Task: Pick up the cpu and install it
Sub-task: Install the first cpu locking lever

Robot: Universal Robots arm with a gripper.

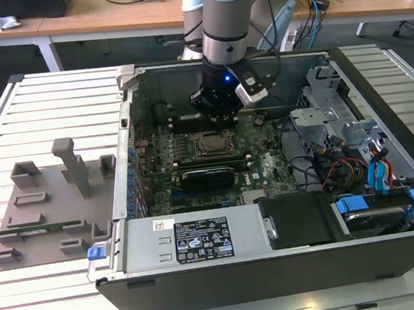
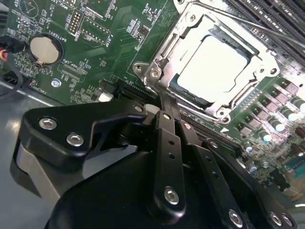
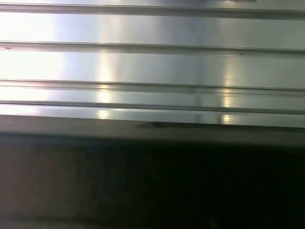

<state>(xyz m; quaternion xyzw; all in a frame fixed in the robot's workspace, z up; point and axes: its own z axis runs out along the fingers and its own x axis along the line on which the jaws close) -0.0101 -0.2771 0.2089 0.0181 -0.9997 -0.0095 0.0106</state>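
Though glare whitens it, cpu (image 2: pixel 212 64) sits in socket (image 2: pixel 157 71).

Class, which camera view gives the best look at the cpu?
The second wrist view: the cpu lies close and bright inside the socket frame. In the exterior view it is a small square below the gripper.

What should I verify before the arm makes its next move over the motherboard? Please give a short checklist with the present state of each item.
1. cpu lies inside the socket frame: ok.
2. cpu fully flat in the socket: cannot tell.
3. gripper carries nothing: ok; its fingers are closed together beside the socket frame.
4. gripper is above the motherboard inside the computer case: ok.
5. grey tray stays outside the case, on the exterior view's left: ok.
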